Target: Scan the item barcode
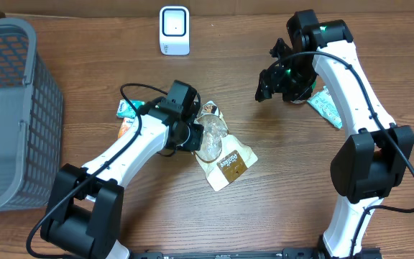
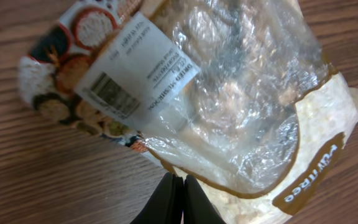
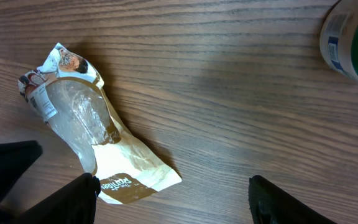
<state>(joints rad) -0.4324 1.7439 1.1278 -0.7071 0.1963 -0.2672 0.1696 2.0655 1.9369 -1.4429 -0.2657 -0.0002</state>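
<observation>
The item is a clear and brown snack pouch [image 1: 225, 162] lying flat on the wooden table. Its white barcode label [image 2: 114, 93] faces up near the printed end. My left gripper [image 1: 192, 137] is shut, and its fingertips [image 2: 178, 180] rest at the pouch's [image 2: 241, 106] long edge; the pouch's thin plastic looks pinched between them. The white scanner [image 1: 174, 29] stands at the table's far edge. My right gripper [image 1: 270, 75] hangs open above the table to the right. In its own view the open right gripper [image 3: 173, 199] looks down on the pouch [image 3: 104, 149] with nothing between its fingers.
A grey mesh basket [image 1: 6, 108] fills the left side. A small teal and orange packet [image 1: 126, 109] lies beside my left arm. A teal packet [image 1: 327, 106] lies under my right arm, and a green and white container [image 3: 350, 37] shows at the right wrist view's top corner.
</observation>
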